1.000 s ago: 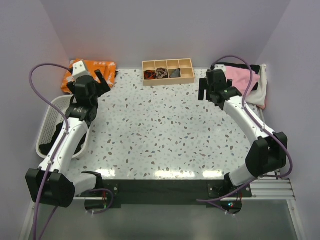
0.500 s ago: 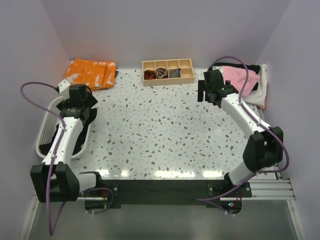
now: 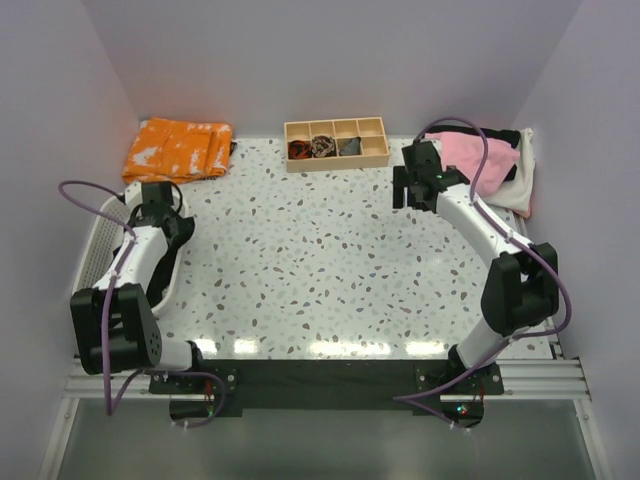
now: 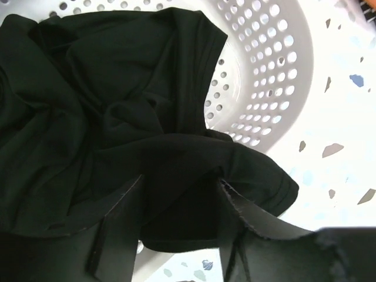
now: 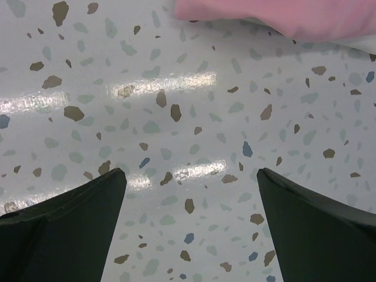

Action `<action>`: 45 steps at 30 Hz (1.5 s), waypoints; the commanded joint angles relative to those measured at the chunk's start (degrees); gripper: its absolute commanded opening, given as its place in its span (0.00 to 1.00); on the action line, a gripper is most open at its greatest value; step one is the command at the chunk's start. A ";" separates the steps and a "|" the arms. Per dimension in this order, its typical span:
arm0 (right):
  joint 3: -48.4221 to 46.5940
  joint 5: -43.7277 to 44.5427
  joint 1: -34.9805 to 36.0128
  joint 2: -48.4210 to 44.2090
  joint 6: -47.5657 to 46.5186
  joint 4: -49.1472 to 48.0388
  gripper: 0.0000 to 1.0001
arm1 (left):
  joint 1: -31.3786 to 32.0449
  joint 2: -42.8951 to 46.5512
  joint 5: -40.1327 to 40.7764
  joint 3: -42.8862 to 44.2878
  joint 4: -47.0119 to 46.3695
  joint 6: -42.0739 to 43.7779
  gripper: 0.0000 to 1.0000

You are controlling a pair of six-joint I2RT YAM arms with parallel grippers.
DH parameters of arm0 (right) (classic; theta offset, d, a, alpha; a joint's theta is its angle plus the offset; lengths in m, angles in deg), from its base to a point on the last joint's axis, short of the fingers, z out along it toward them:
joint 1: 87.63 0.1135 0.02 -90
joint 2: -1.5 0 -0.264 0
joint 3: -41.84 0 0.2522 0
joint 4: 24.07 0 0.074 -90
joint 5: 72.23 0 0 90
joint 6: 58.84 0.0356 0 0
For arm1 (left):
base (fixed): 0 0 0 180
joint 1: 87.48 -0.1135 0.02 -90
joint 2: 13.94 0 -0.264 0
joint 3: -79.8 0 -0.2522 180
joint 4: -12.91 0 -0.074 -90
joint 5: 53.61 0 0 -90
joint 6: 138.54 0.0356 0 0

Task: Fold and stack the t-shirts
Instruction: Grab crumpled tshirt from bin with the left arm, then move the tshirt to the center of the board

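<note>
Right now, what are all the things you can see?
black shirt: one, black, crumpled in the basket
shirt pile: one, pink on top with black and white beneath, far right corner
basket: one, white with holes, left table edge
orange cloth: one, orange with white pattern, far left corner
tray: one, wooden, eight compartments, far middle
fabric rolls: three, dark, in the tray's left three near compartments
table: one, white speckled
left gripper: one, black, fingers astride a black shirt fold
right gripper: one, black, open above the table by the shirt pile
</note>
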 commanded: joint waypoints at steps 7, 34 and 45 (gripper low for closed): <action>-2.89 -1.37 0.13 0.71 0.70 0.92 0.99 | -0.41 0.73 -2.75 -1.06 -4.67 1.31 0.00; -1.39 -4.53 0.04 -1.05 2.11 -1.10 0.99 | 0.82 19.18 -82.71 36.41 -30.21 -2.29 0.00; 0.71 -0.94 0.13 -5.70 4.21 -1.62 0.99 | 23.47 14.45 -80.63 20.85 -36.68 0.43 0.00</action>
